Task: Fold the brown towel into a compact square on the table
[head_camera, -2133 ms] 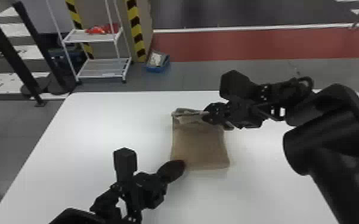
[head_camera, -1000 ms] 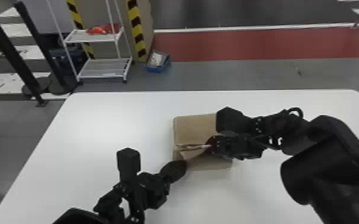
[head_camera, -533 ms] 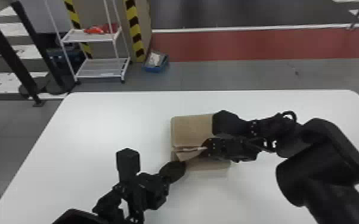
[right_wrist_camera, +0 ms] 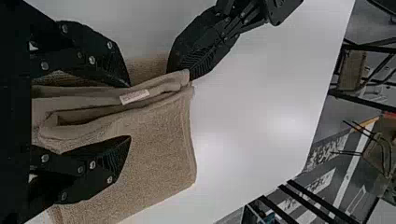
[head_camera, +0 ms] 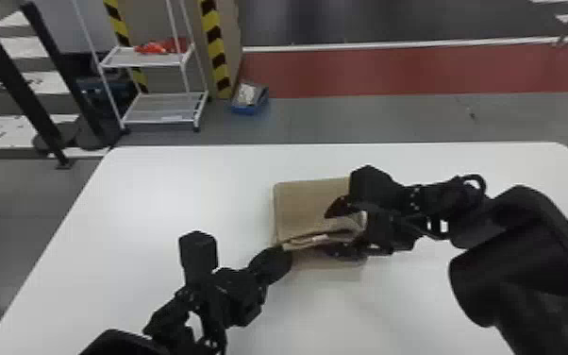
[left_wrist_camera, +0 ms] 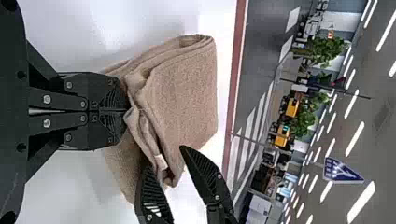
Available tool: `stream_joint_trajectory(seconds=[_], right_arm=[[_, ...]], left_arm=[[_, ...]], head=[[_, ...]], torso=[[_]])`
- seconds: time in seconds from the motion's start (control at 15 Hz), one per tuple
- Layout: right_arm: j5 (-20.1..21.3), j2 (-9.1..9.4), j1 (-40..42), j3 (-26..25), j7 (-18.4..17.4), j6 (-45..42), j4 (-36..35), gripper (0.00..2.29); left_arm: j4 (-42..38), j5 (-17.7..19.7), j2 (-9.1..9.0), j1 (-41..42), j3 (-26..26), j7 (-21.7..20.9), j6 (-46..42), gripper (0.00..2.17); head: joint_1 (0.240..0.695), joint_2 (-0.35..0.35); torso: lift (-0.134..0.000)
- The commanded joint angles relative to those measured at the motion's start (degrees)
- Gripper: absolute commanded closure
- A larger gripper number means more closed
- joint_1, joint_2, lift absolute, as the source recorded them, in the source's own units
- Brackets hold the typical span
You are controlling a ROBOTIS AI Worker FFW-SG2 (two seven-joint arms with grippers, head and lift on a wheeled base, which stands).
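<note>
The brown towel [head_camera: 311, 207] lies folded in layers on the white table, its near flap raised a little above a flat part. At its near left corner is my left gripper [head_camera: 285, 255]; in the left wrist view the left gripper [left_wrist_camera: 127, 110] is shut with the towel's folded edge at its fingertips. Over the towel's right side, my right gripper [head_camera: 332, 231] stands open. In the right wrist view the right gripper [right_wrist_camera: 130, 112] has its fingers apart on either side of the layered, tagged edge of the towel [right_wrist_camera: 154, 154].
The white table [head_camera: 165, 189] extends on all sides of the towel. Beyond its far edge stand a white shelf rack [head_camera: 160, 106] and a blue bin [head_camera: 248, 99] on the floor.
The right gripper has come nearer with the towel's far part, folding it over toward the near edge, and has since opened. The left gripper has stayed almost in place.
</note>
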Motion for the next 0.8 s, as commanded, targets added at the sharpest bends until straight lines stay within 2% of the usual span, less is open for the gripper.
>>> stream_joint_trajectory(seconds=[0.0,0.07,0.13,0.27,0.47,0.6,0.73], right_arm=[[-1.4,0.00,0.4,-1.6,0.0,1.7,-1.1,0.04],[-2.5,0.00,0.5,-2.3,0.0,2.1,-1.6,0.04],[-3.1,0.00,0.5,-2.8,0.0,2.1,-2.2,0.04],[-3.6,-0.09,0.9,-3.9,0.0,1.9,-2.8,0.04],[-7.4,-0.27,1.3,-7.3,0.0,1.0,-4.5,0.04],[-9.2,-0.35,1.8,-9.9,-0.1,0.7,-5.6,0.04],[-11.7,-0.35,2.9,-12.1,-1.8,-0.4,-7.5,0.04]], left_arm=[[0.0,0.0,0.38,0.5,0.2,-0.2,-2.7,0.36],[0.0,0.0,0.38,0.8,0.3,-0.2,-3.6,0.06],[-0.6,0.2,0.29,1.4,1.0,-0.3,-3.8,0.02],[-3.2,-0.1,0.38,3.4,2.3,-0.1,-3.9,0.03],[-9.3,-4.6,0.47,7.9,4.8,0.4,-5.5,0.03],[-12.1,-5.2,0.38,9.8,7.2,0.5,-6.4,0.03],[-13.2,-5.4,0.38,9.8,7.8,3.1,-7.8,0.03]], head=[[0.695,0.098],[0.695,0.095],[0.695,0.093],[0.695,0.093],[0.695,0.104],[0.695,0.111],[0.695,0.118]], torso=[[-0.123],[-0.123],[-0.123],[-0.123],[-0.123],[-0.123],[-0.123]])
